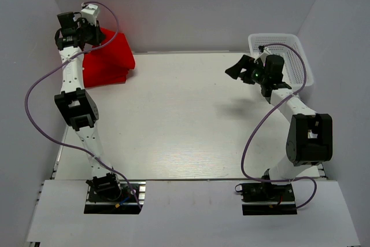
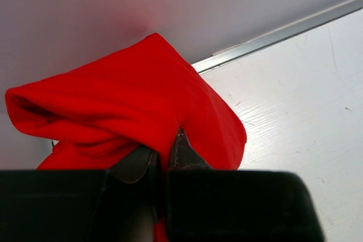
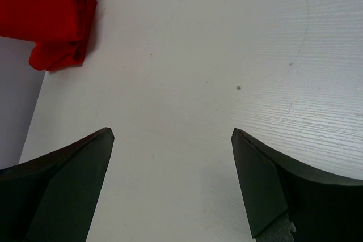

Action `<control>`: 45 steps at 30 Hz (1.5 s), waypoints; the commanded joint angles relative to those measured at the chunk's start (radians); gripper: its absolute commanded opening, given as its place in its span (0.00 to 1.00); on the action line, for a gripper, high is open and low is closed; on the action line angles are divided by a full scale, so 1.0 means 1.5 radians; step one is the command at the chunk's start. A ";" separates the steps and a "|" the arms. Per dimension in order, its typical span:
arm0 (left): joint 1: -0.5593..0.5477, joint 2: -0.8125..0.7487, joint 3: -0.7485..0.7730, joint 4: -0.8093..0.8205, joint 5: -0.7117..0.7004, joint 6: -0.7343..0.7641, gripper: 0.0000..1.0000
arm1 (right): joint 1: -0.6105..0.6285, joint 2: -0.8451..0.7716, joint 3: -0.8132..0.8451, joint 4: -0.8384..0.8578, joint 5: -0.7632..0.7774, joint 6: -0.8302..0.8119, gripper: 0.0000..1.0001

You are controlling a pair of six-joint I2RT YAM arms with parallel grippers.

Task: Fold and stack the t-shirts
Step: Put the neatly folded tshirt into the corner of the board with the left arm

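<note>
Gripping one t-shirt [image 2: 142, 94], left fingers [image 2: 184, 154] clenched, perhaps two folded beneath, right fingers [image 3: 68, 185] spread

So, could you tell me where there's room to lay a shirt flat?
The white wooden table is bare between the red cloth t-shirts, far left, and the white plastic mesh basket, far right. Crowded: that far-left corner, left gripper included.

White mesh basket [image 1: 280, 37] on white wood-grain table [image 1: 185, 125], far right corner, beside grey wall [image 1: 191, 10]
</note>
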 commanded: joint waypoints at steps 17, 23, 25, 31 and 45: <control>0.093 -0.007 -0.033 0.044 0.002 -0.021 0.00 | 0.032 0.079 0.102 0.005 -0.015 0.011 0.90; 0.099 0.037 -0.047 0.055 -0.135 -0.027 0.00 | 0.038 0.102 0.132 -0.015 -0.012 0.006 0.90; 0.099 0.047 -0.047 0.055 -0.149 -0.027 0.00 | 0.041 0.106 0.144 -0.026 -0.012 0.003 0.90; 0.099 0.085 -0.039 0.069 -0.186 -0.041 0.00 | 0.043 0.118 0.158 -0.040 -0.005 0.001 0.90; 0.079 0.052 -0.010 0.054 -0.325 -0.113 1.00 | 0.052 0.131 0.193 -0.077 -0.014 -0.025 0.90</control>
